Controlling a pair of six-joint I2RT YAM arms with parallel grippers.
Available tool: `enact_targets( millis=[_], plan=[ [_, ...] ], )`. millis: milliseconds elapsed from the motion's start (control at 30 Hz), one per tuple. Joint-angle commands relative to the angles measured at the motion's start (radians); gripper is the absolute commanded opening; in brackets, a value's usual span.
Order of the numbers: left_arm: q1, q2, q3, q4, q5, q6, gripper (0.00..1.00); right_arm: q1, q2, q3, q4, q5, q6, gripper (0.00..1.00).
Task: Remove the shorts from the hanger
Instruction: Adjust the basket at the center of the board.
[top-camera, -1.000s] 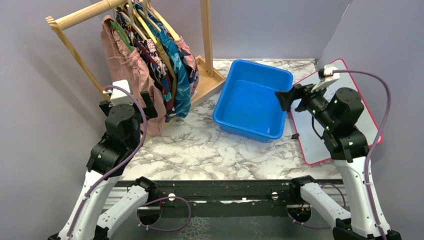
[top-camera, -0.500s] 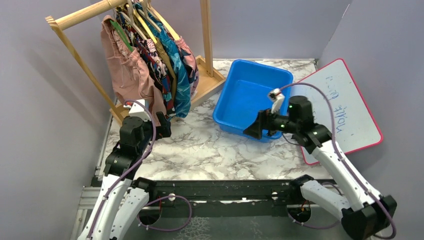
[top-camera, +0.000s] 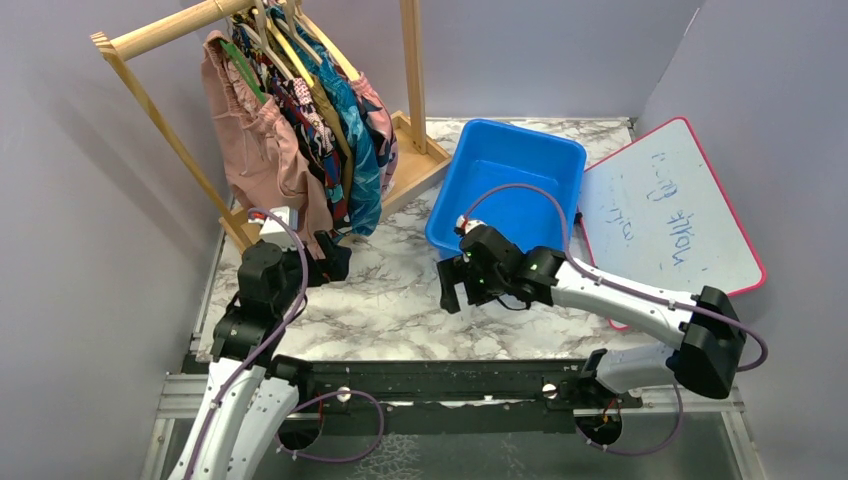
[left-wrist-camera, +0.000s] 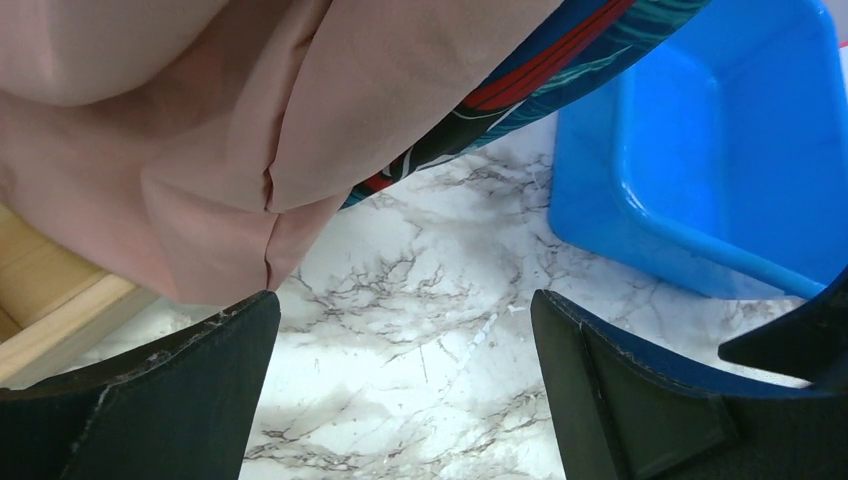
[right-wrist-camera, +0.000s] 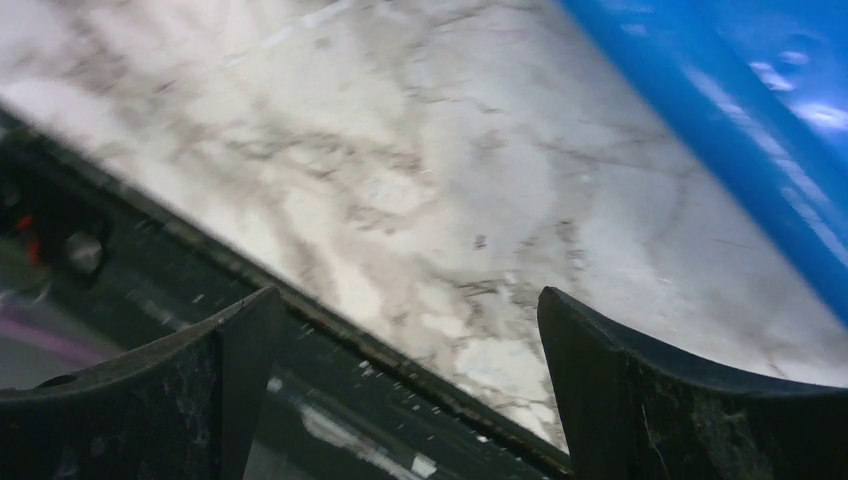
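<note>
My left claw (left-wrist-camera: 405, 305) hangs released just under the dusty pink shorts (left-wrist-camera: 180, 130); right claw (right-wrist-camera: 405, 300) released too. Tugging hard could tip the wooden rack (top-camera: 412, 70).

Dusty pink shorts (top-camera: 262, 150), blue tub (top-camera: 520, 160), grey-veined marble table (top-camera: 400, 290)

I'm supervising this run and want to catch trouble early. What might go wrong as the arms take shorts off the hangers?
The shorts hang packed together, so the left end effector, open near the pink pair's hem, may pinch several at once. Tugging might tip the wooden rack. The right end effector sits low beside the blue bin and may bump it.
</note>
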Motion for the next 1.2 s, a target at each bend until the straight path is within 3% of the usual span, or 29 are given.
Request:
enact_targets(
  millis=[0,200,600,733,933,1033,1167],
  plan=[
    [0.009,-0.035,-0.014,0.057,0.029,-0.034,0.99,0.017,0.02,-0.018,-0.063,0.401,0.115,0.99],
    [0.01,-0.037,-0.02,0.07,0.034,-0.045,0.99,-0.103,-0.003,-0.076,-0.047,0.505,0.069,0.99],
    [0.011,-0.019,-0.023,0.075,0.056,-0.049,0.99,-0.391,-0.076,-0.123,-0.032,0.517,-0.013,0.99],
    [0.012,-0.016,-0.023,0.076,0.06,-0.052,0.99,-0.409,-0.104,-0.114,-0.036,0.436,0.008,0.99],
    [0.012,-0.01,-0.023,0.077,0.066,-0.052,0.99,-0.424,-0.162,-0.119,-0.075,0.493,0.076,0.99],
    [0.012,-0.007,-0.024,0.078,0.071,-0.052,0.99,-0.424,-0.228,-0.086,-0.1,0.409,0.094,0.99],
    [0.012,-0.005,-0.024,0.078,0.069,-0.055,0.99,-0.424,-0.358,-0.116,0.053,0.097,0.003,1.0]
  ],
)
